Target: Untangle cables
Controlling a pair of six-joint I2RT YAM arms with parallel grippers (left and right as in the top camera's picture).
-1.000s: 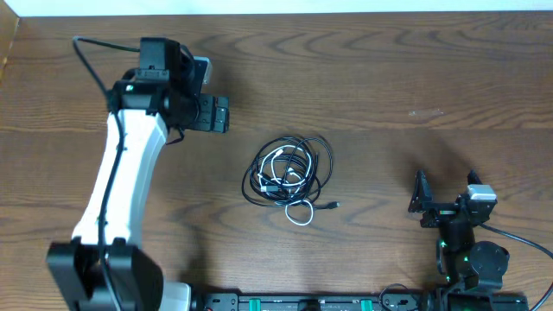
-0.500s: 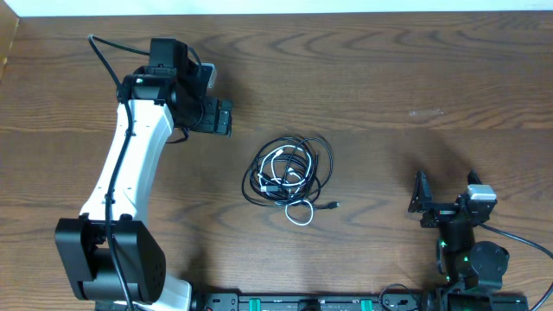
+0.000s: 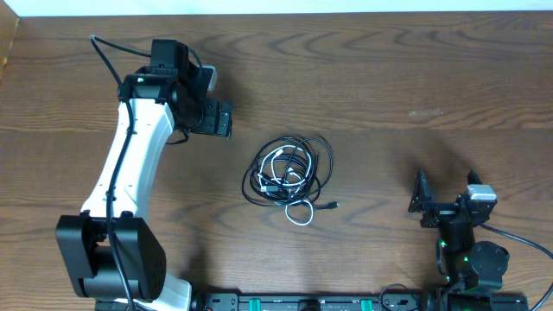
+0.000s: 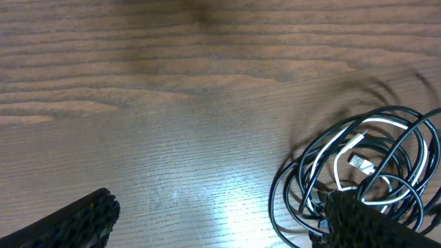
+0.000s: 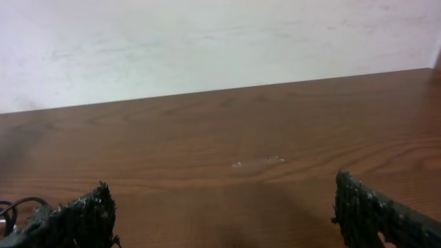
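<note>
**Left gripper** (image 3: 226, 118): jaws wide, empty. It hovers up and left of the cables (image 3: 289, 170) and is angled toward them, so it looks poised for a first pick.

**Right gripper** (image 3: 446, 192): jaws wide, empty. It hovers at the near right, well apart from the cables, probably parked to leave the other arm room.

**Cables:** one tangled coil at mid-table (image 3: 389, 69), touched by neither gripper.
- Black cables (image 3: 321, 160) form the outer loops.
- The white cable (image 3: 300, 214) nests inside them. One small loop of it pokes out on the near side, near a plug (image 3: 333, 205).

**Status:** untangling not yet begun.
</note>
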